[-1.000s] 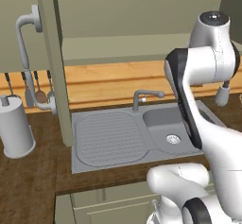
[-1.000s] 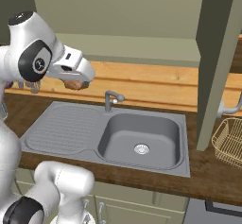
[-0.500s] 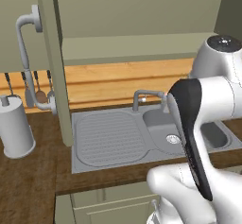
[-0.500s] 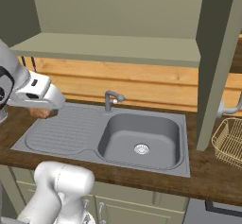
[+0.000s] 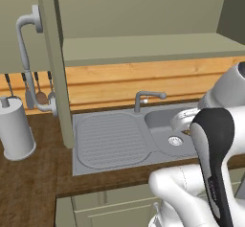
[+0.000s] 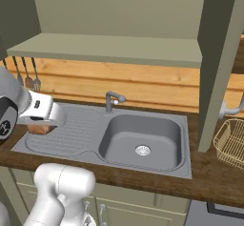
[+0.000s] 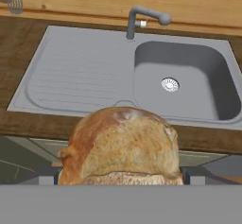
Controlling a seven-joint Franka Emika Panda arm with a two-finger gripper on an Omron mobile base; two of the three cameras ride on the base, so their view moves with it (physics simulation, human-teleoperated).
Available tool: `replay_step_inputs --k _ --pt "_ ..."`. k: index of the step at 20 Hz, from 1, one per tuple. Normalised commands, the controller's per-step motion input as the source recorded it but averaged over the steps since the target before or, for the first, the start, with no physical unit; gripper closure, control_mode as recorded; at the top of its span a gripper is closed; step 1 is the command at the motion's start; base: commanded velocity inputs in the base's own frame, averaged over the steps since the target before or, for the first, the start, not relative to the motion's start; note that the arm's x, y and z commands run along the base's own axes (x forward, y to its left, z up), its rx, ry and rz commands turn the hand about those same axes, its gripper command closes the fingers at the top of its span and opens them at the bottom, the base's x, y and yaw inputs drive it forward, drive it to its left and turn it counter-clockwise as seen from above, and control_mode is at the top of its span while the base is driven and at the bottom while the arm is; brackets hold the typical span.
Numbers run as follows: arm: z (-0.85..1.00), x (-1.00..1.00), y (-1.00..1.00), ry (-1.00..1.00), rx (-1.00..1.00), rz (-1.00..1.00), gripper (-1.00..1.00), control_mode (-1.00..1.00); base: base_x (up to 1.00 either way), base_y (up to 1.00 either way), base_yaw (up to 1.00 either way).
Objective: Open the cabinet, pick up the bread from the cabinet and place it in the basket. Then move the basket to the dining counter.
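The bread (image 7: 123, 147), a tan-brown bun, fills the lower hand view, and my gripper (image 7: 122, 175) is shut on it. In the right base view the gripper (image 6: 41, 124) holds the bread (image 6: 40, 128) low at the left, above the sink's draining board. The cabinet (image 6: 105, 48) stands open above the sink, its doors (image 5: 48, 58) swung out. The golden wire basket (image 6: 231, 144) rests on the worktop at the far right, well away from the gripper. The dining counter is out of view.
A grey sink (image 6: 143, 137) with a tap (image 6: 112, 100) lies below the cabinet. The right cabinet door (image 6: 219, 63) hangs between sink and basket. A paper-towel roll (image 5: 16, 130) and hanging utensils (image 5: 40, 94) are at the left. My arm (image 5: 215, 149) blocks the lower right.
The gripper has come down and back from the cabinet with the bread, moving left and lower in the right base view, now over the draining board near the counter's front edge.
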Motion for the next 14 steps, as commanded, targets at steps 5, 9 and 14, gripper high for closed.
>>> replay_step_inputs --k 5,9,14 --pt "-0.1 0.01 0.03 0.0 -0.04 0.0 1.0 -1.0 0.0 0.0 0.0" --pt "0.0 0.0 0.0 0.0 0.0 0.0 1.0 -1.0 0.0 0.0 0.0" --pt "0.0 -0.1 0.0 0.0 0.0 0.0 1.0 1.0 -0.11 0.0 0.0"
